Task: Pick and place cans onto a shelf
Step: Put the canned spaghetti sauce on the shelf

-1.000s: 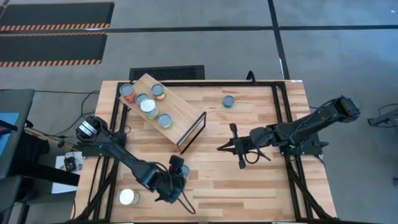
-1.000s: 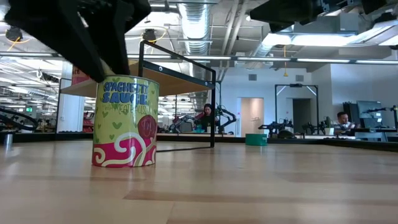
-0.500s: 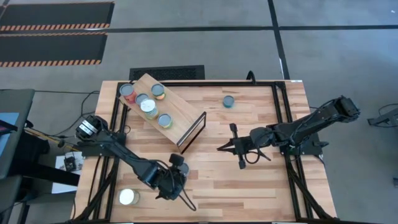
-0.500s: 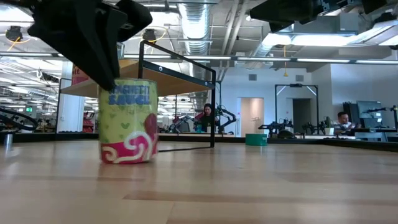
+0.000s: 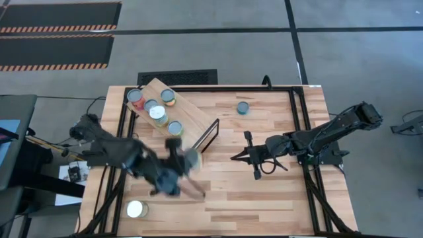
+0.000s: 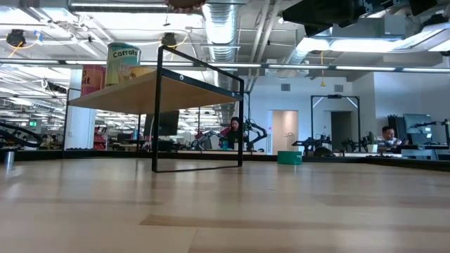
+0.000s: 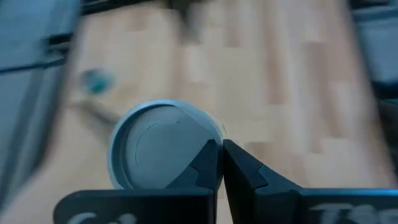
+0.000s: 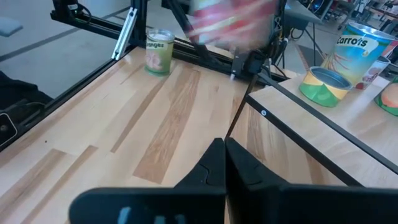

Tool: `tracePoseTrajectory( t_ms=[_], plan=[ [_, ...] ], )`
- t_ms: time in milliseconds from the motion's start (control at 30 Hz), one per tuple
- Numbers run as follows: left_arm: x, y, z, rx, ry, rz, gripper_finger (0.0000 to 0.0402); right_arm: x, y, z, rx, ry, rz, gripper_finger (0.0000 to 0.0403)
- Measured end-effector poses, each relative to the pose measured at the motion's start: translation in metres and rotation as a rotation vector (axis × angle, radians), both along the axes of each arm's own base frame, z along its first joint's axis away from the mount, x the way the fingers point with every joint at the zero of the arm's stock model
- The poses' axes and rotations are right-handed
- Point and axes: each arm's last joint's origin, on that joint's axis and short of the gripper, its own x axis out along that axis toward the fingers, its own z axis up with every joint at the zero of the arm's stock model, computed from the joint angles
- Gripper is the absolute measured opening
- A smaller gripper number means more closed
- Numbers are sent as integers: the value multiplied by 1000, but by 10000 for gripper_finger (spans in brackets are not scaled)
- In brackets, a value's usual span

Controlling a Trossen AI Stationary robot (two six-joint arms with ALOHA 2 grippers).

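Observation:
My left gripper (image 5: 183, 158) hangs blurred above the table's middle-left and is shut on a can (image 5: 192, 158) with a silvery lid (image 7: 158, 152). In the right wrist view the can (image 8: 233, 22) is a red and white smear in the air. The low view shows only its underside (image 6: 186, 3) at the top edge. The wooden shelf (image 5: 192, 125) stands at the far left with several cans (image 5: 157, 112) on its board. My right gripper (image 5: 232, 157) is shut on nothing above the table's middle. One blue can (image 5: 243, 107) and one white-lidded can (image 5: 136, 209) stand on the table. My left gripper pinches the can at the edge of its lid (image 7: 208, 146). One finger (image 7: 202, 168) lies over the lid and the other just outside the rim. The fingers slant down from above. The can is lifted clear of the table and hangs below them.
A black metal frame (image 5: 299, 132) runs round the tabletop. The shelf's dark-edged end panel (image 6: 198, 112) faces the table's middle. Bare planks lie between the shelf, the blue can (image 6: 289, 157) and my right arm.
My left gripper has shut on the can's lid edge near the table's near edge. It then rose quickly and went toward the far edge and the shelf. The can has left the table and gone out of the low view's top. My right arm kept still.

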Motion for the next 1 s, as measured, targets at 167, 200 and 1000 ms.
tracePoseTrajectory(
  t_ms=[167,200,1000],
  plan=[
    [-7,65,39,82,25,246,0,0,0,0,0,-1,0,8],
    [-7,81,43,89,39,292,0,0,0,0,0,-2,1,8],
    [-98,356,16,-230,137,1021,0,0,0,0,0,5,5,8]
  ],
)
